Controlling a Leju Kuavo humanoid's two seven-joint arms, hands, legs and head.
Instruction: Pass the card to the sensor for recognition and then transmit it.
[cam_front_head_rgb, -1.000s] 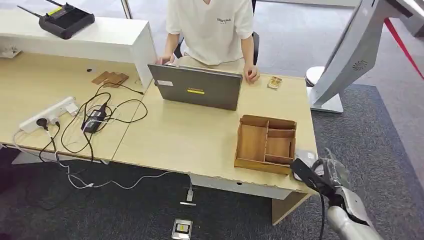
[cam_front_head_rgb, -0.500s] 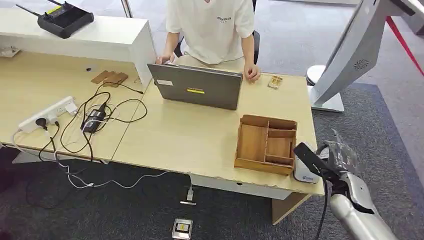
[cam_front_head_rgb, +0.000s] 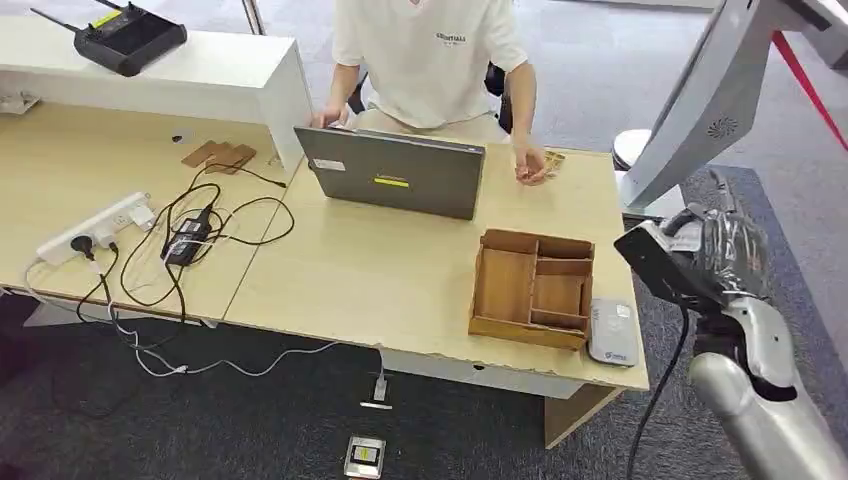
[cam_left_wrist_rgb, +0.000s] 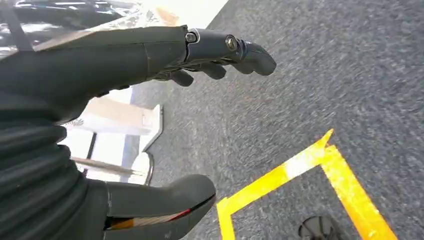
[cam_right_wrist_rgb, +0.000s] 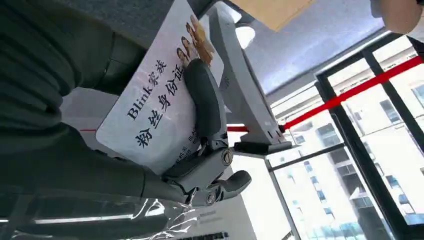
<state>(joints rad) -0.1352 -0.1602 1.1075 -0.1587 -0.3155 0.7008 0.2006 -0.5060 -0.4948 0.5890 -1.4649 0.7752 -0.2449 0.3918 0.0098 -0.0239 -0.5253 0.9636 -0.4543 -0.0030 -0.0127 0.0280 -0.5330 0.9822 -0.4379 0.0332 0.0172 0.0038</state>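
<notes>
My right hand (cam_front_head_rgb: 725, 250) hangs in the air past the table's right edge, well above the wooden organiser's height. It holds a white card (cam_right_wrist_rgb: 150, 110) printed with black characters and small portraits, a finger (cam_right_wrist_rgb: 205, 100) pressed across its face. A white edge of the card (cam_front_head_rgb: 686, 236) peeks out of the hand in the head view. The grey card sensor (cam_front_head_rgb: 612, 333) lies flat on the table's front right corner, below and left of the hand. My left hand (cam_left_wrist_rgb: 150, 50) hangs over grey carpet, fingers apart, holding nothing.
A wooden organiser (cam_front_head_rgb: 532, 288) stands beside the sensor. A person sits behind a grey laptop (cam_front_head_rgb: 392, 174), one hand (cam_front_head_rgb: 530, 170) on the table (cam_front_head_rgb: 380, 280). A white kiosk stand (cam_front_head_rgb: 700, 100) leans just behind my right hand. Cables and a power strip (cam_front_head_rgb: 100, 228) cover the left side.
My right hand has risen with the card from over the sensor, up and to the right, uncovering the sensor. The person's hand has slid along the table towards the far right corner.
</notes>
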